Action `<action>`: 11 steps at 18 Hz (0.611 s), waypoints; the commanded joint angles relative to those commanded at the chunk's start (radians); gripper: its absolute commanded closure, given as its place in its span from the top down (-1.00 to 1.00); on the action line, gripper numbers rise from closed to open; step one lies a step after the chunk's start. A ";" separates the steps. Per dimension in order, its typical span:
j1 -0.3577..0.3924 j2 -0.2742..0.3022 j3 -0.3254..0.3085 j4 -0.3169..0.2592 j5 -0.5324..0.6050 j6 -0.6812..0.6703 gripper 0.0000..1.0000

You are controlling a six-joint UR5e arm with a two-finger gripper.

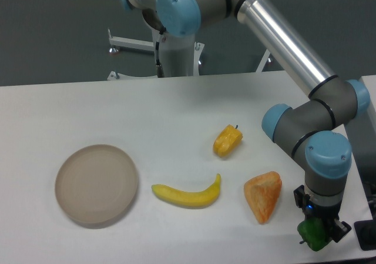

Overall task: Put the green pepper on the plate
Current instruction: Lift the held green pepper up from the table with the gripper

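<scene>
Your end effector [318,231] had the green pepper [313,233] clamped at the surface's [176,111] right edge. The plate [97,185] sat far left, well apart.

The plate [96,184] lies at the table's [176,111] left, the banana [188,194] just right of it, a pepper [227,141] behind the banana, a wedge [264,196] further right, and the green pepper [314,233] at the near right corner.

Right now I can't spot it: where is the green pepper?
The green pepper is at the bottom right of the camera view, in the hand near the table's front edge, right of the orange wedge.
</scene>
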 joint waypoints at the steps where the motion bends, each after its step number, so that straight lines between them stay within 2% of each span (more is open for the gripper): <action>1: 0.000 0.000 0.000 0.000 -0.003 -0.003 -0.18; 8: -0.020 0.028 -0.017 -0.011 -0.026 -0.017 -0.18; 11: -0.043 0.069 -0.075 -0.037 -0.034 -0.078 -0.18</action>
